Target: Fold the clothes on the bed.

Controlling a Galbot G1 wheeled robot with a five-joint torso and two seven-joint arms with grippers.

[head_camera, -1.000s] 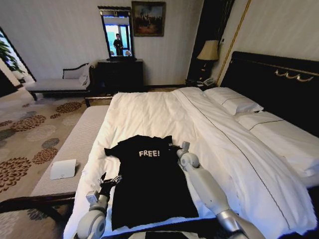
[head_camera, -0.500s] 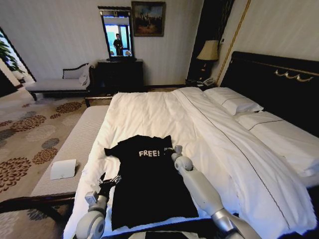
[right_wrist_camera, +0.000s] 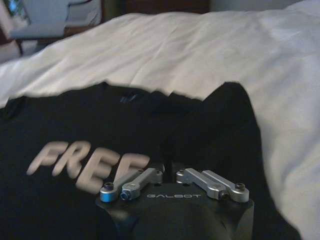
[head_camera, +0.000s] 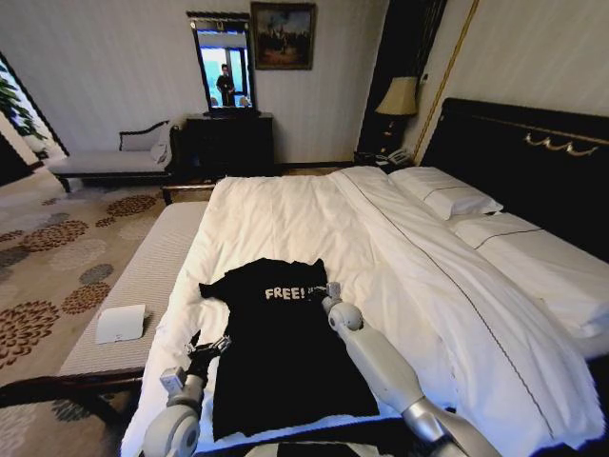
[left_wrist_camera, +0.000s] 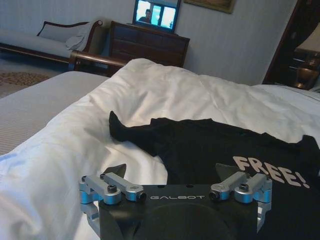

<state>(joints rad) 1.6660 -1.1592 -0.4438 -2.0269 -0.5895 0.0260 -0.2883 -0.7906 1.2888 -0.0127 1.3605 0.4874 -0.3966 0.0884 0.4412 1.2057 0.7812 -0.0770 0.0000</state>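
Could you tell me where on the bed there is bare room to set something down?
The white bed is bare between the T-shirt collar and the far end, and between the shirt and the pillows. It is crowded at the shirt, where the right gripper and left gripper work.

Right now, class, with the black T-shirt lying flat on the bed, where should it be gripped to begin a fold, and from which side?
Grip the T-shirt at its sleeve on the headboard side, where the right gripper already pinches folded-up cloth. Come from that outer edge, since the sleeve is folded inward over the shirt and lifts free. The left gripper waits open at the opposite edge.
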